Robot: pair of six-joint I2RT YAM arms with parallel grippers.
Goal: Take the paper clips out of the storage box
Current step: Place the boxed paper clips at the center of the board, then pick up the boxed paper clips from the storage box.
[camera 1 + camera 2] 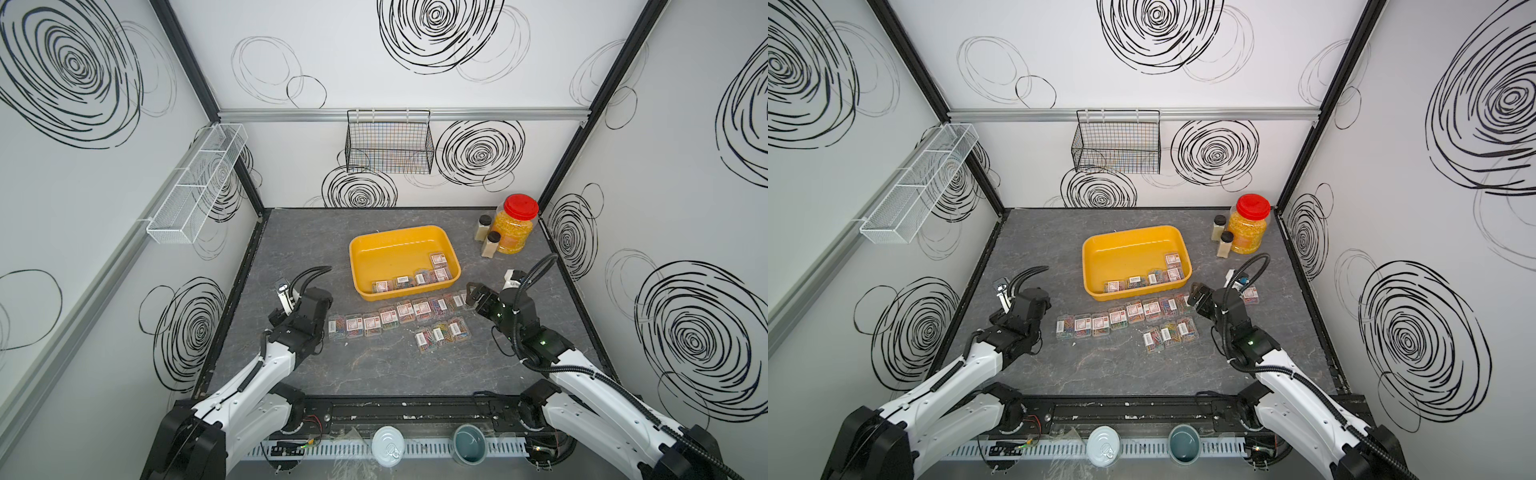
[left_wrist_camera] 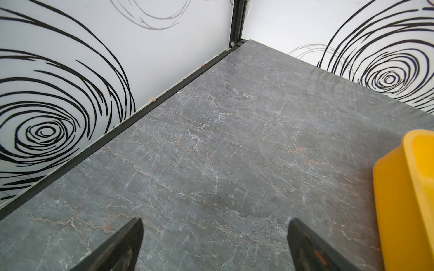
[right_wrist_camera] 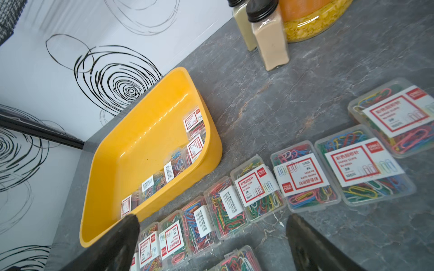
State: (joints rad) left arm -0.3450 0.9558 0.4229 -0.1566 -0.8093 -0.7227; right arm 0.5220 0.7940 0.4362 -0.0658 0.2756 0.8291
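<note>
Since five cases of paper clips (image 1: 420,277) lie along the near wall of the storage box (image 1: 395,249), our right hand (image 1: 471,297), open and empty just beside it, sits nearer than our open left hand (image 2: 215,234).

Bare tabletop (image 1: 299,249) left of the storage box (image 1: 390,257); paper clips (image 1: 388,318) in rows along its near side.

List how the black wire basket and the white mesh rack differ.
The black wire basket is dark with a coarse grid; the white mesh rack is pale with fine mesh. The basket is one wide compartment; the rack is long, narrow and split into three. The basket hangs on the back wall, the rack on the left side wall. Both are open-topped and sit above the table.
</note>
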